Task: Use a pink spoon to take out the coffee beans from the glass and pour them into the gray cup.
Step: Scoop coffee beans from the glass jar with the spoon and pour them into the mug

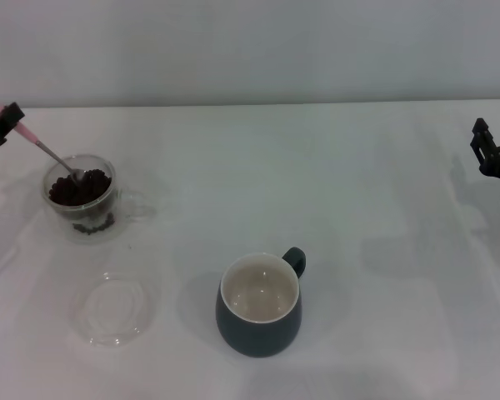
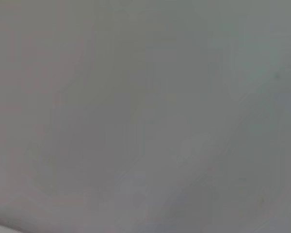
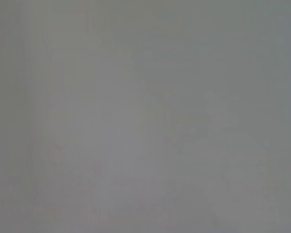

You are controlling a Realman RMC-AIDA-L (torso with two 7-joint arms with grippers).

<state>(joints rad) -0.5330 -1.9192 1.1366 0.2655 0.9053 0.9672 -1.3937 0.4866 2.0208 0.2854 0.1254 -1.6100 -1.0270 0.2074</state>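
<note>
In the head view, the clear glass [image 1: 83, 200] stands at the left, holding dark coffee beans [image 1: 82, 188]. My left gripper [image 1: 7, 122] at the far left edge is shut on the pink spoon [image 1: 43, 148] by its pale pink handle. The spoon slants down with its metal bowl resting in the beans. The gray cup [image 1: 259, 304] stands in the front middle, its cream inside showing no beans and its handle pointing back right. My right gripper [image 1: 496, 150] hangs at the far right edge, away from everything. Both wrist views show only blank white surface.
A flat clear glass saucer [image 1: 112, 310] lies in front of the glass, left of the gray cup. The white table [image 1: 358, 208] ends at the back against a pale wall.
</note>
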